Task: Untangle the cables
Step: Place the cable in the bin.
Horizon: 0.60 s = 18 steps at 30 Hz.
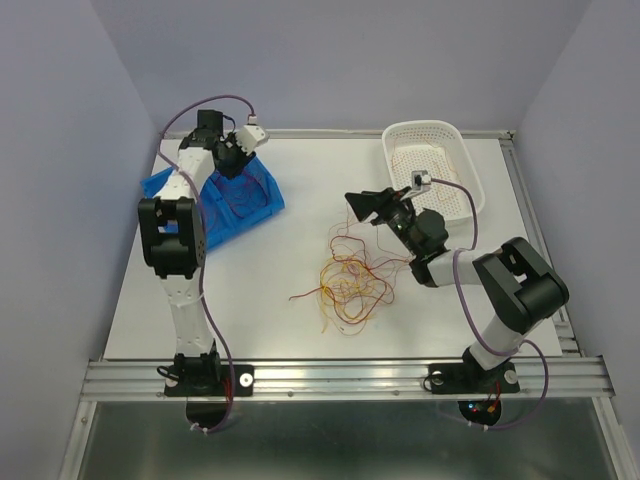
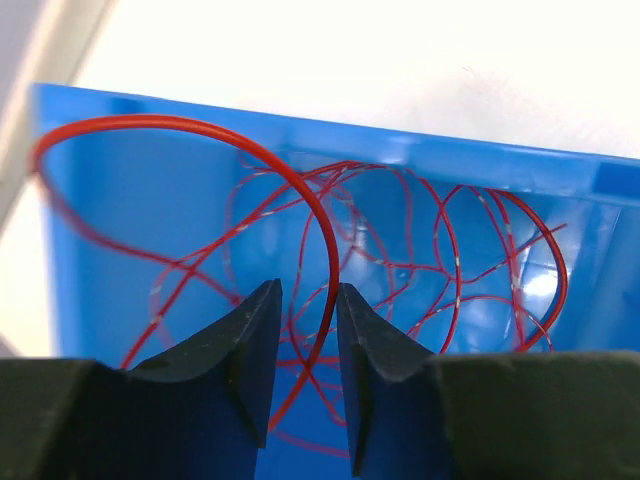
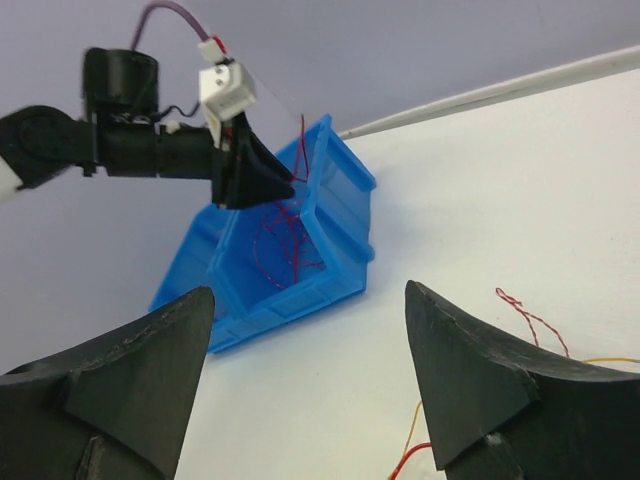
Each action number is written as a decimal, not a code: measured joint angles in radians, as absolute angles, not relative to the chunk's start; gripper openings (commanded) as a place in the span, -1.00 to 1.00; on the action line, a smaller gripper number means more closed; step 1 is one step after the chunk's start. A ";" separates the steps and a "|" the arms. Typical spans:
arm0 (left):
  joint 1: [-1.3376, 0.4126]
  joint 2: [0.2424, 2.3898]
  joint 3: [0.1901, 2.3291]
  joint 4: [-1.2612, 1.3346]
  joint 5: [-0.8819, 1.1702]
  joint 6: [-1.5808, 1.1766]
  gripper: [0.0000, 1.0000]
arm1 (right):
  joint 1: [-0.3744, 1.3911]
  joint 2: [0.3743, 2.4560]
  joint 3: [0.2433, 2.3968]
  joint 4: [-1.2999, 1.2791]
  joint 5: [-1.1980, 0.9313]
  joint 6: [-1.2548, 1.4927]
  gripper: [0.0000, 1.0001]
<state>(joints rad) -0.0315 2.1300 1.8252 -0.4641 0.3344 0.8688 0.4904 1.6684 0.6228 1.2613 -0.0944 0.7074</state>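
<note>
Strands of red wire (image 2: 450, 260) lie looped inside the blue bin (image 2: 130, 200). One bolder red loop arcs down through the gap of the left gripper (image 2: 308, 300), whose jaws stand slightly apart and do not pinch it. Mid-table, a loose tangle of red and yellow cables (image 1: 350, 285) sprawls near the right gripper (image 3: 308, 290), its fingers spread wide, holding nothing.

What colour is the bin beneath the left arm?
Blue bin, clearest in the left wrist view.
</note>
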 measured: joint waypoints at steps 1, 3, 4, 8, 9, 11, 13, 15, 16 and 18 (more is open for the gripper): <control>-0.032 2.106 1.824 -0.460 0.323 0.868 -0.13 | 0.490 1.668 0.621 1.255 -0.094 0.704 0.64; -0.034 2.055 1.817 -0.458 0.300 0.869 -0.08 | 0.490 1.662 0.614 1.234 -0.094 0.696 0.64; -0.038 2.028 1.811 -0.456 0.287 0.871 -0.08 | 0.490 1.655 0.609 1.214 -0.096 0.692 0.63; -0.053 1.925 1.784 -0.449 0.229 0.878 0.09 | 0.490 1.612 0.607 1.105 -0.112 0.660 0.58; -0.057 1.910 1.777 -0.449 0.223 0.879 0.12 | 0.490 1.594 0.607 1.060 -0.115 0.646 0.57; -0.063 1.884 1.764 -0.451 0.204 0.881 0.18 | 0.490 1.568 0.622 0.957 -0.117 0.616 0.54; -0.067 1.857 1.742 -0.453 0.197 0.881 0.20 | 0.490 1.554 0.658 0.828 -0.113 0.572 0.49; -0.071 1.831 1.720 -0.458 0.198 0.879 0.22 | 0.490 1.540 0.692 0.700 -0.105 0.530 0.47; -0.074 1.816 1.705 -0.457 0.205 0.876 0.22 | 0.491 1.529 0.710 0.633 -0.094 0.506 0.47; -0.084 1.773 1.657 -0.453 0.221 0.865 0.22 | 0.496 1.506 0.745 0.497 -0.067 0.458 0.47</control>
